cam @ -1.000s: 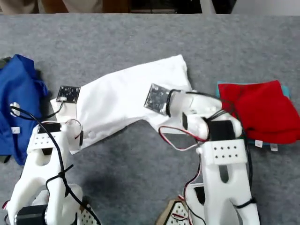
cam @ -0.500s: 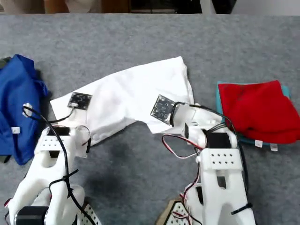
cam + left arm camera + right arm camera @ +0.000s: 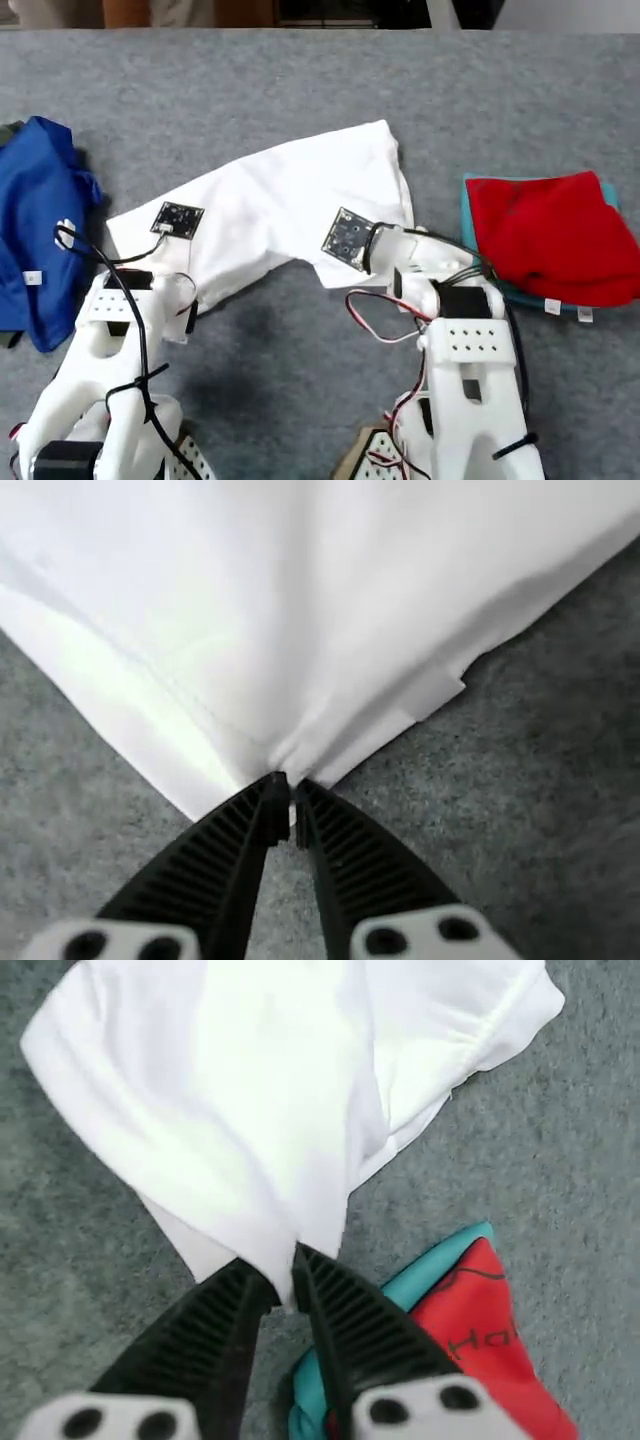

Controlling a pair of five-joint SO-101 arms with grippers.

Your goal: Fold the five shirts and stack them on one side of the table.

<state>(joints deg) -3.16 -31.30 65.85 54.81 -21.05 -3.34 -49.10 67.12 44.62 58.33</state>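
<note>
The white shirt (image 3: 280, 205) lies spread between the two arms, and each pincer grips one of its near edges. It is thin, smooth cloth, roughly a slanted oblong, with soft creases that fan out from both pinch points.

The left gripper (image 3: 289, 786) is clenched on the shirt's hem. Its ribbed black jaws are almost closed, with a small gather of white fabric caught at their tips, and the cloth spreads away ahead of them in a wide wedge. A short folded tab of hem sticks out just beside that pinch.

The right gripper (image 3: 283, 1272) is likewise closed on the shirt. A narrow fold of white cloth runs down into its nearly shut jaws, and the rest of the garment spreads out in front of it.

Just off to the outer side of the right gripper lies a red shirt (image 3: 550, 235), folded into a soft pad on top of a teal shirt (image 3: 468, 200). Well off to the outer side of the left gripper, a blue shirt (image 3: 40, 220) lies rumpled.

All of it rests on the table (image 3: 300, 90), which has a grey, felt-like nap.
</note>
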